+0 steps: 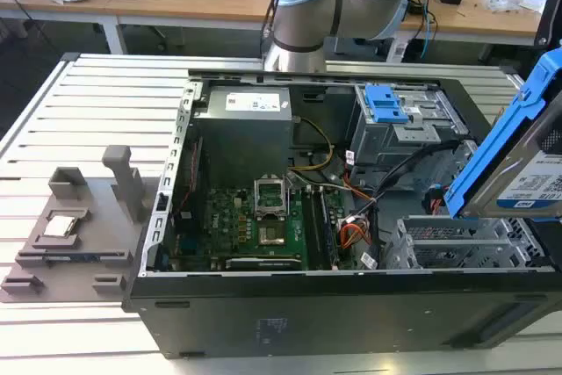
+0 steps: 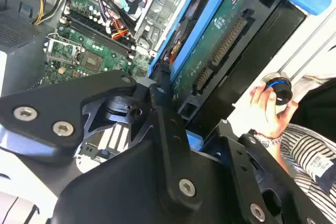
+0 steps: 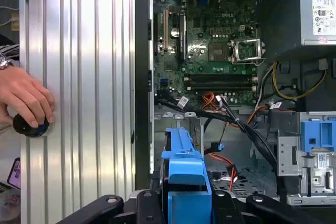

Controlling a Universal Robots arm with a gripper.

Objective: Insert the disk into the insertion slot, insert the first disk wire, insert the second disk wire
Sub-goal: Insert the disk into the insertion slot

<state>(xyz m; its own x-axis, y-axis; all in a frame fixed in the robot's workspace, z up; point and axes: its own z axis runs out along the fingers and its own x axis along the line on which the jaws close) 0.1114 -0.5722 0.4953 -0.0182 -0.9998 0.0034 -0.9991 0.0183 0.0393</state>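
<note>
Open computer case lies on its side on slatted metal table, interior facing up so the bays can be reached from above. Gripper has its fingers closed onto the disk, one on each flank of the blue carrier frame. In the second wrist view the drive's green circuit-board underside and connector row face the camera. The disk is in the air, tilted steeply on edge, at the exterior view's right, above and just outside the case's drive end; it touches nothing but the gripper. The tilt looks like an approach pose to line the carrier up with the bay. The insertion slot, the low perforated silver cage at the case's near corner on the exterior view's right, is vacant, so the disk is not yet in. Beyond it stands the taller grey cage with its blue latch. Loose cables, orange, red and black, trail from the motherboard across the gap toward the slot; which two serve the disk I cannot tell. A person's hand rests on a round black knob at the table's edge, likely a safety or control device. A grey fixture sits near the table's edge at the exterior view's left, well apart.
</note>
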